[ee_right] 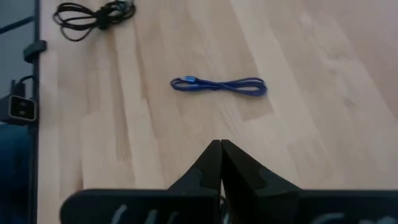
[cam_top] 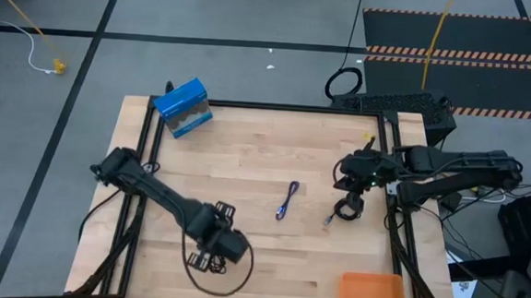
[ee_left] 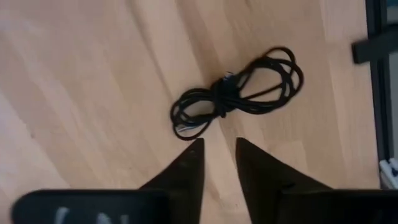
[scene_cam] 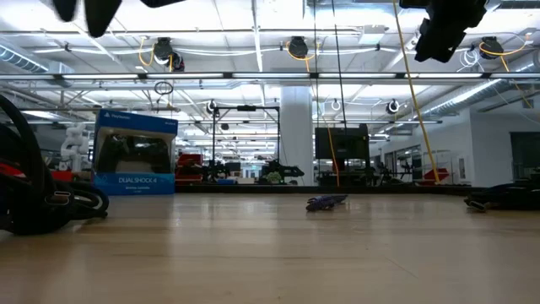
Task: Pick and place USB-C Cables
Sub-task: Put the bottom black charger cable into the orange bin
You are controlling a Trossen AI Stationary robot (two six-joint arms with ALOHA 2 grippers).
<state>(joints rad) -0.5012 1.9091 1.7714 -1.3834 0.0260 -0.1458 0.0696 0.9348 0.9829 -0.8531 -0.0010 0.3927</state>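
Note:
Three small cable bundles lie flat on the wooden table. The purple-blue one (cam_top: 287, 201) (ee_right: 217, 86) (scene_cam: 326, 203) is mid-table. One black coil (ee_left: 239, 93) (cam_top: 205, 264) lies by the near edge, just ahead of my left gripper (ee_left: 217, 146) (cam_top: 218, 246), which hovers above it, open by a narrow gap. The other black coil (cam_top: 347, 209) (ee_right: 93, 15) (scene_cam: 498, 199) lies near the right rail. My right gripper (ee_right: 219, 144) (cam_top: 351, 177) is shut and raised over the table's right part, between that coil and the purple-blue cable.
A blue DualShock box (cam_top: 183, 107) (scene_cam: 135, 152) stands at the far left corner. An orange tray (cam_top: 372, 294) sits at the near right corner. A large thin black loop (cam_top: 240, 268) lies around the left gripper. A black hoop ring (cam_top: 343, 83) lies on the floor beyond the table.

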